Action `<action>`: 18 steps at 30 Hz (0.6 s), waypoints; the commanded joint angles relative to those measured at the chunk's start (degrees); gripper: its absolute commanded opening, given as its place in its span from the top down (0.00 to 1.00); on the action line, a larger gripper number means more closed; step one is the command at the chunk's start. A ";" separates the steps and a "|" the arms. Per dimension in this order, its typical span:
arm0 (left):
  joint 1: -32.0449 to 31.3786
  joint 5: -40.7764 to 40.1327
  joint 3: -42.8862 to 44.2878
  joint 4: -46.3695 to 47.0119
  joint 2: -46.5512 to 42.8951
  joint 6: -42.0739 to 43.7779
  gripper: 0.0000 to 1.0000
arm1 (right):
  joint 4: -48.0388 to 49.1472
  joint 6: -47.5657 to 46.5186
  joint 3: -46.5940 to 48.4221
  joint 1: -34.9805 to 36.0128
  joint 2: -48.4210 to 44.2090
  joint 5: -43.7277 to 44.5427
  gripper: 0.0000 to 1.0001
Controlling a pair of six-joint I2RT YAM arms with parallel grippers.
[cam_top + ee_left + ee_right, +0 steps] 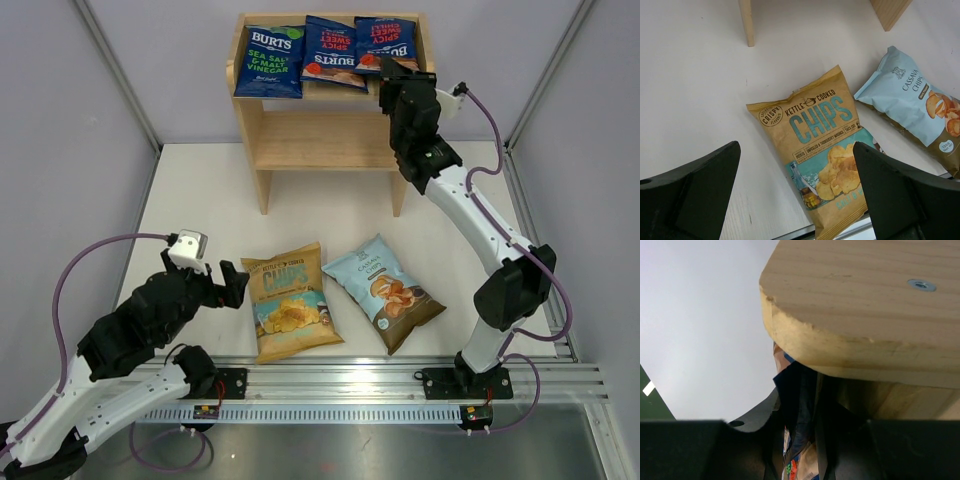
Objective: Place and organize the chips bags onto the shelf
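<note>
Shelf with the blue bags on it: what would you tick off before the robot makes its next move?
1. Right claw gripping the right Burts bag: not ok, the claw is slightly open around the bag's edge.
2. That bag resting flat on the top tier of the shelf: cannot tell, the claw hides its near end.
3. Sea Salt & Malt Vinegar Burts bag and middle Burts bag on the top tier: ok.
4. Left claw open and empty: ok.
5. Kettle Cooked Chips bag and Cassava Chips bag shelved: not ok, both lie flat on the table.
</note>
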 commanded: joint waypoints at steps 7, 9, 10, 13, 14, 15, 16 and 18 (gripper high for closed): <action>0.17 -0.04 -0.10 2.44 -0.58 -0.19 0.01 | -12.20 -1.15 6.48 -1.43 -0.51 -1.74 0.50; 0.17 -0.56 -0.01 2.26 -0.67 -0.45 0.01 | -16.76 -1.76 9.03 -1.43 -0.25 -1.92 0.45; 0.17 -0.57 0.08 2.26 -0.84 -0.45 0.01 | -17.58 -2.20 9.56 -1.43 -0.16 -2.09 0.44; 0.17 -1.18 0.08 2.08 -1.20 -0.62 0.01 | -22.15 -3.26 12.11 -1.78 0.54 -2.88 0.39; 0.17 -1.44 0.17 2.00 -1.20 -0.63 0.01 | -22.77 -3.43 12.55 -1.86 0.54 -3.06 0.37; 0.17 -1.71 0.17 1.91 -1.20 -0.63 0.01 | -23.38 -3.61 12.73 -1.95 0.54 -3.76 0.36; 0.17 -1.80 0.25 1.82 -1.37 -0.80 0.01 | -24.52 -3.87 12.90 -2.04 0.54 -4.03 0.36; 0.17 -1.88 0.25 1.82 -1.11 -0.80 0.01 | -25.40 -4.31 12.99 -2.13 0.10 -4.55 0.34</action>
